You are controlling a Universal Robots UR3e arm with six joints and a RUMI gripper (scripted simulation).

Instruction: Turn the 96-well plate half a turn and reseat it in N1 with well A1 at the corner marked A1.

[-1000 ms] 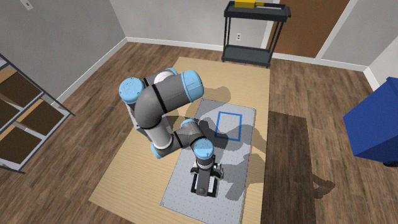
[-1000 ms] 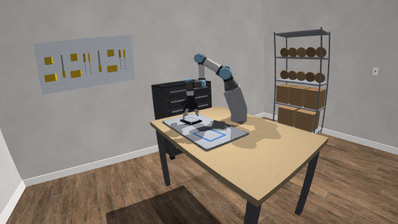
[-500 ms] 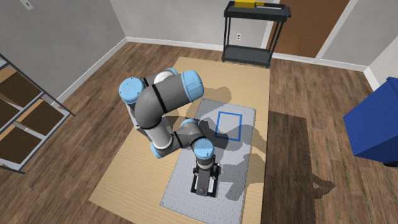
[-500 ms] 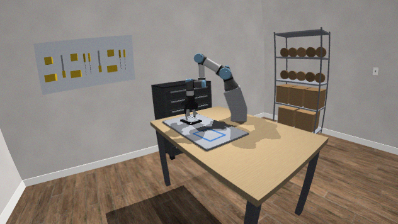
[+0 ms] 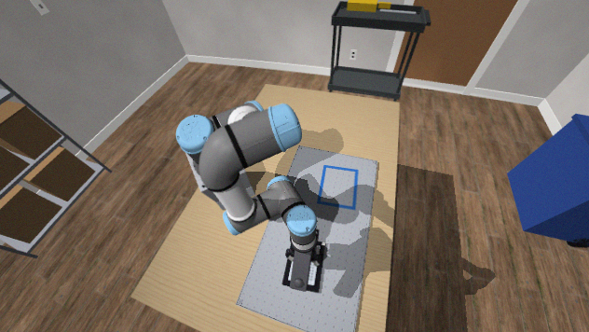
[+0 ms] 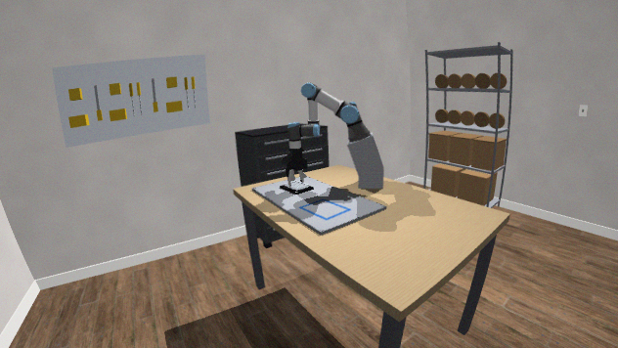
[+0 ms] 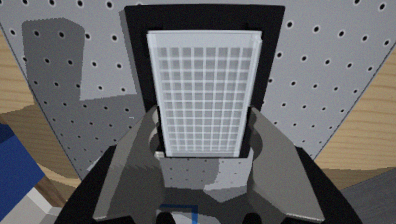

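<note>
The gripper (image 7: pixel 204 131) is closed on the long sides of the white well plate (image 7: pixel 204 92), one finger (image 7: pixel 145 135) against each side near the plate's near end, the jaws stopped partway by the plate's width. The plate lies inside the black nest (image 7: pixel 272 60), its grid of wells facing up. The nest rests on the grey perforated board (image 7: pixel 325 75). On that board, away from the nest, is a blue outlined rectangle (image 5: pixel 356 188). The board lies on the wooden table (image 6: pixel 440 235). The arm (image 5: pixel 233 154) reaches over the board from beside it.
</note>
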